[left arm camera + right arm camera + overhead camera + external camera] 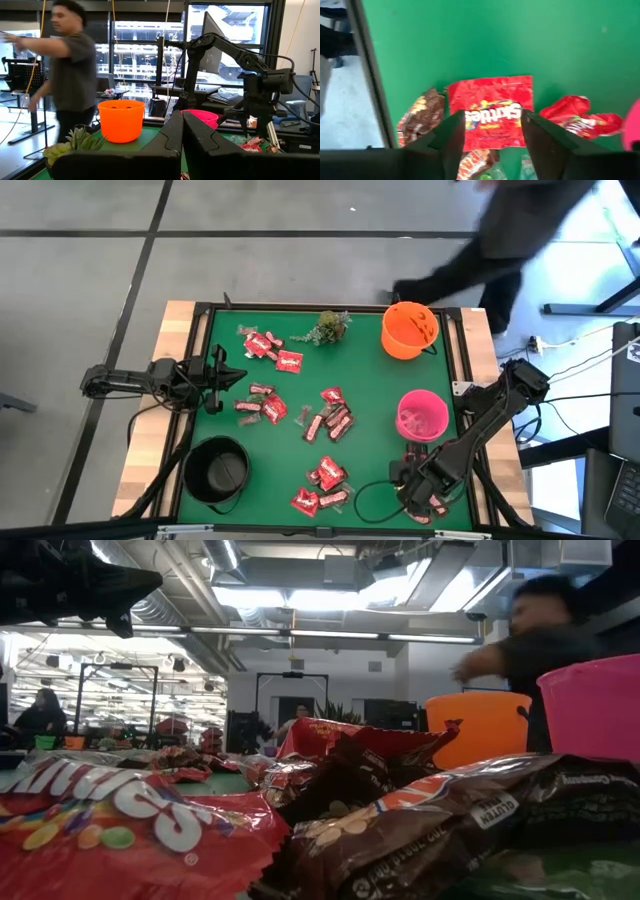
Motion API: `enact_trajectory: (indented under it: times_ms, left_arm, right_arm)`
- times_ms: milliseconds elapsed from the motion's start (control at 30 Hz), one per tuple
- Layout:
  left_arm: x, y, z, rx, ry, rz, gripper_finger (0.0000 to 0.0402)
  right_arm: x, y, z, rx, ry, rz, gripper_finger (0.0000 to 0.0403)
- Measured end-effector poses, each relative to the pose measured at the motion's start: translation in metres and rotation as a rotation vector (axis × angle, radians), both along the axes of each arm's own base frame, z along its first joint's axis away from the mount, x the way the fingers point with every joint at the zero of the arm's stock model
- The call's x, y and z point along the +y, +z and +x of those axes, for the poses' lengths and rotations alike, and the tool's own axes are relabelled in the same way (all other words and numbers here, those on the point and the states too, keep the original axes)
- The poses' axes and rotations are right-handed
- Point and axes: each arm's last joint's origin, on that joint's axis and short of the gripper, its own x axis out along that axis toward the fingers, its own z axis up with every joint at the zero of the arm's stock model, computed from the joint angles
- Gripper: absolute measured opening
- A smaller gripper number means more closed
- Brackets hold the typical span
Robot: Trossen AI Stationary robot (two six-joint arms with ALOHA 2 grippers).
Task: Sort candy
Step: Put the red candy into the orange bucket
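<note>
The right pincer (pixel 491 131) is seen with its fingers apart, straddling a red Skittles packet (pixel 491 111) that lies flat on the green desk (pixel 520 40), long axis crosswise between the fingers, at the high view's lower right. The left pincer (pixel 182 145) is held together at the desk's left edge.

The desk (pixel 370 380) wore a flat green mat inside a black frame, with pale wood showing at its side edges. The candy (pixel 325 420) was mostly bright red packets with white lettering — one (pixel 492 112) also printed with small multicoloured dots — mixed with dark brown-red bars. One bowl (pixel 410 330) was orange, one (pixel 422 415) hot pink, one (pixel 216 470) black. The plant sprig (pixel 330 327) was dull green. Both arms and each end effector — dark, near black.
</note>
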Motion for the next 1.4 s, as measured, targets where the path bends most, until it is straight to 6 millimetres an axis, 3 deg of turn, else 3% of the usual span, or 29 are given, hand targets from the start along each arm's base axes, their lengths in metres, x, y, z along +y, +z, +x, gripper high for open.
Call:
enact_trajectory:
  times_ms: [233,467,867,1033,1167,1400]
  left_arm:
    - [0.0,0.0,0.0,0.0,0.0,0.0,0.0]
    - [0.0,0.0,0.0,0.0,0.0,0.0,0.0]
    - [0.0,0.0,0.0,0.0,0.0,0.0,0.0]
    - [0.0,0.0,0.0,0.0,0.004,-0.001,0.0]
    - [0.0,0.0,0.0,0.0,0.005,-0.001,0.0]
    - [0.0,0.0,0.0,0.0,0.005,-0.001,0.0]
  right_arm:
    - [-0.005,-0.018,-0.005,0.025,0.002,-0.004,0.0246]
    - [-0.007,-0.028,-0.007,0.026,0.002,0.009,0.0248]
    - [0.003,-0.068,-0.004,0.152,0.071,-0.001,0.0248]
    - [0.003,-0.072,-0.004,0.16,0.07,-0.014,0.0246]
    - [0.004,-0.072,-0.004,0.157,0.07,-0.016,0.0209]
    - [0.003,-0.071,-0.003,0.156,0.072,-0.03,0.0096]
